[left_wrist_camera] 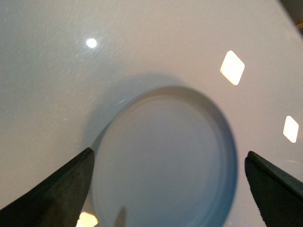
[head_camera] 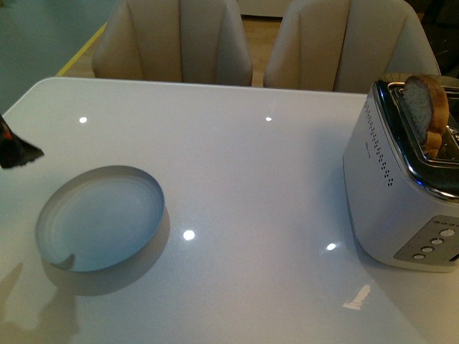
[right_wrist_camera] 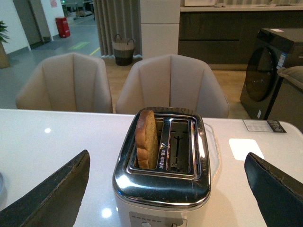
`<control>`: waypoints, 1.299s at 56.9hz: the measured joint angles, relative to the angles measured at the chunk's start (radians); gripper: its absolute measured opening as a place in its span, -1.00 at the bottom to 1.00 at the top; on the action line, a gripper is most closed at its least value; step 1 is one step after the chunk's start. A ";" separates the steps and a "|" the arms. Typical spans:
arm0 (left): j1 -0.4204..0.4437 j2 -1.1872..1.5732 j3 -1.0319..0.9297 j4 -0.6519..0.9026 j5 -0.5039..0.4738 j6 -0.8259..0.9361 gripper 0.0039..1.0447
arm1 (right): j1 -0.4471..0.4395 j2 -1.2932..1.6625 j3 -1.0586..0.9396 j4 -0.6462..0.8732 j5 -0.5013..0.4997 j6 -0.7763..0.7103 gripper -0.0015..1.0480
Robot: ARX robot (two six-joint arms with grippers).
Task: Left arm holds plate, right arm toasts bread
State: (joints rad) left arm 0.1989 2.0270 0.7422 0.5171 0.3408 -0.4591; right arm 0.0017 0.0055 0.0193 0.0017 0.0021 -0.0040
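The pale blue-white plate lies empty on the white table at the left; the left wrist view shows it below and between my fingers. My left gripper is open above the plate, not touching it; only its black tip shows at the front view's left edge. The bread slice stands upright, sticking out of one slot of the silver toaster at the right. It also shows in the right wrist view. My right gripper is open and empty, facing the toaster.
The toaster's second slot is empty. Two beige chairs stand behind the table's far edge. The glossy white table shows light reflections.
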 joint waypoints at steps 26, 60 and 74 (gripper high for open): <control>-0.198 -0.682 -0.296 0.370 -0.333 0.298 0.26 | 0.000 0.000 0.000 0.000 0.000 0.000 0.83; -0.198 -1.067 -0.620 0.309 -0.341 0.444 -0.95 | 0.000 0.000 0.000 0.000 -0.001 0.000 0.83; -0.198 -1.181 -0.703 0.286 -0.341 0.445 -0.95 | 0.000 0.000 0.000 0.000 -0.001 0.000 0.83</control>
State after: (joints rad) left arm 0.0010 0.8459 0.0395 0.8028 -0.0002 -0.0139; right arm 0.0017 0.0051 0.0193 0.0013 0.0010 -0.0040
